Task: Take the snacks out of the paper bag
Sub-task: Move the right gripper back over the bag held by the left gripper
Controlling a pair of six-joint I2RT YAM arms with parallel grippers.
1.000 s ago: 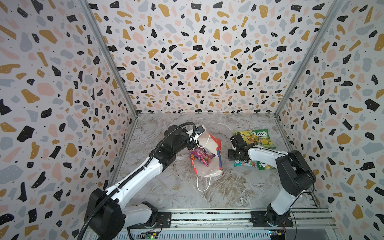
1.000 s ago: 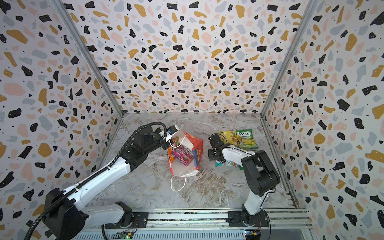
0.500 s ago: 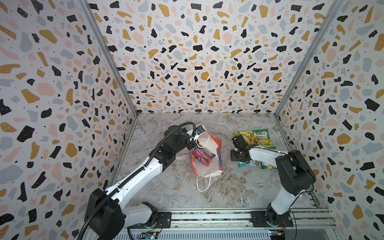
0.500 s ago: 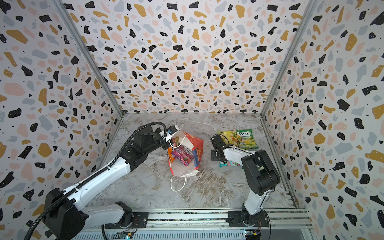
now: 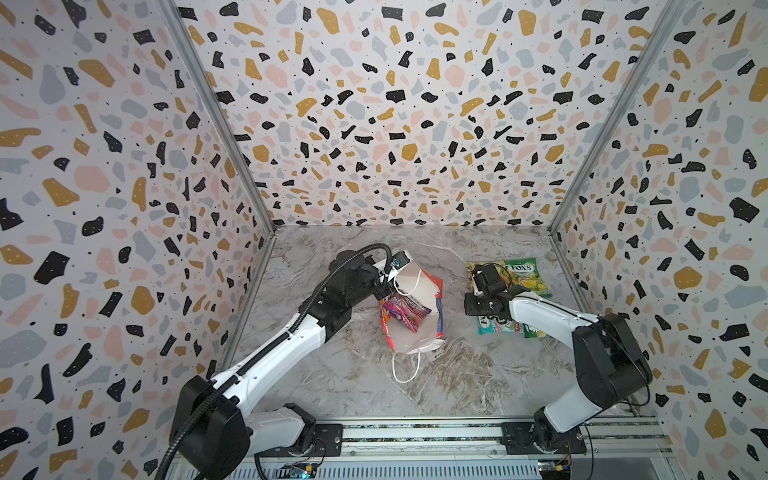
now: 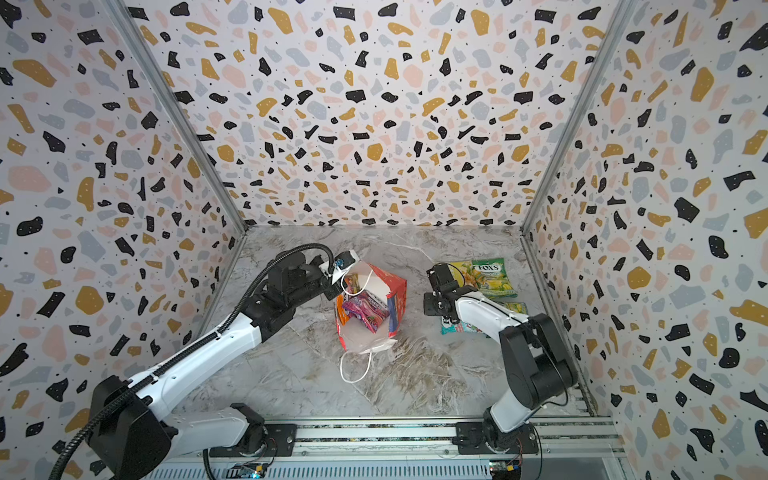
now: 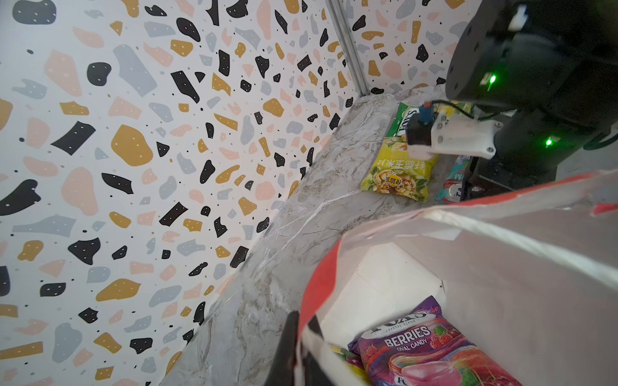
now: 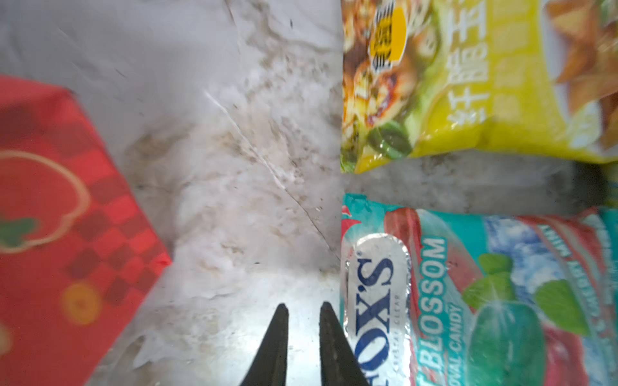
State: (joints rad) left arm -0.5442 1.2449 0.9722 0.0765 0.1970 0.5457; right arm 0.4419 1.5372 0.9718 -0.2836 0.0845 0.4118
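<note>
a: which step is the robot on?

b: between picks, by the look of it. the left pincer (image 7: 302, 320) is pressed together on the rim of the paper bag (image 5: 417, 280), holding its mouth open. the right pincer (image 8: 303, 305) is slightly spread and empty, low over the tabletop (image 5: 374, 386), just beside the teal packet (image 8: 468, 300).

a: what is out, and what is left?

b: the teal packet, a yellow packet (image 8: 468, 83) and a green fox's packet (image 5: 521, 272) lie near each other on the tabletop, to the right of the bag. inside the bag a purple berries packet (image 7: 424, 347) leans on the white wall, with another packet's edge (image 7: 341, 351) showing under it.

a: and the next move?

b: probably the right arm closes on one of the packets to the right of the bag and lifts it, while the left grip steadies the rim.

a: how does the bag look?

b: red outside, white inside, creased, mouth gaping upward. one white cord handle (image 5: 403, 368) trails on the tabletop.
</note>
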